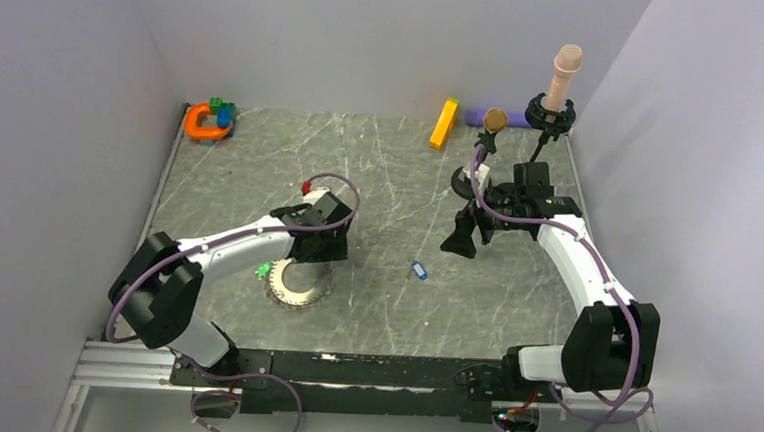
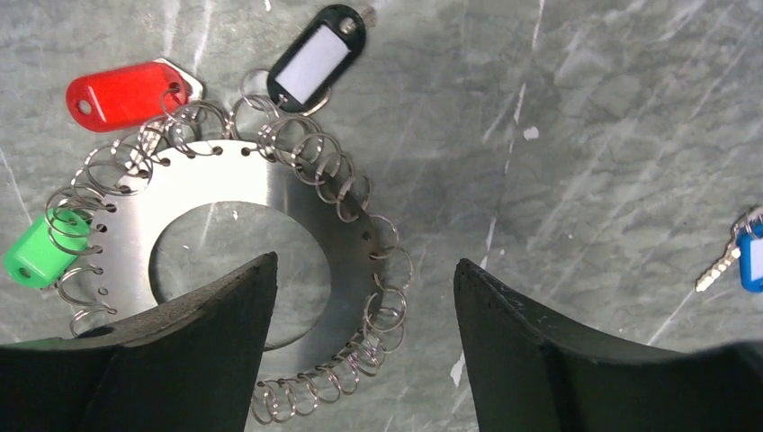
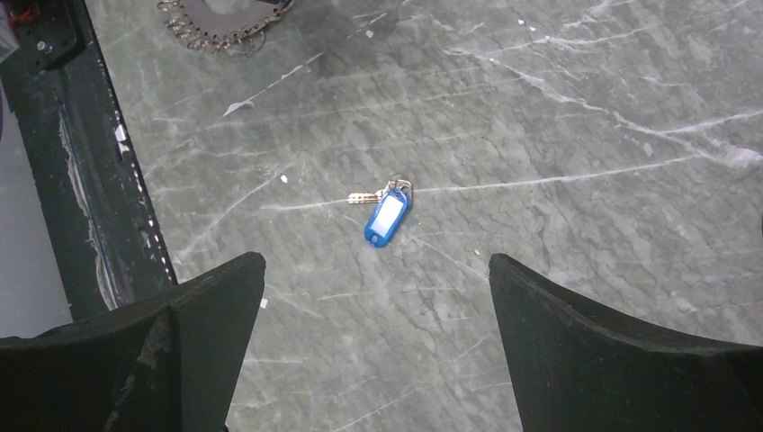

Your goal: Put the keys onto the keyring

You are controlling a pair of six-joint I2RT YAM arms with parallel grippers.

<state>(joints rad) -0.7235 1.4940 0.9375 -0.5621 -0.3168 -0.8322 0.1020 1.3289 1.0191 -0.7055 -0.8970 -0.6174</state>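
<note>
- Hovering over the keyring (image 2: 216,184), the left gripper (image 2: 364,261) has its jaws spread wide with nothing between them. One finger (image 2: 207,360) hides the ring's lower left part.
- The keyring lies flat, left of centre in the left wrist view, with small wire loops all round its edge.
- At its rim are the red key (image 2: 126,94) at upper left, the green key (image 2: 36,254) at the left edge and the black key (image 2: 315,56) at the top.
- The right gripper (image 3: 376,256), jaws fully apart and empty, hangs above the blue key (image 3: 387,219), which lies alone on the table (image 3: 585,108) at mid-frame.
- In the top view an orange toy (image 1: 203,123) sits at upper left and a yellow bar (image 1: 444,123) at upper centre.
</note>
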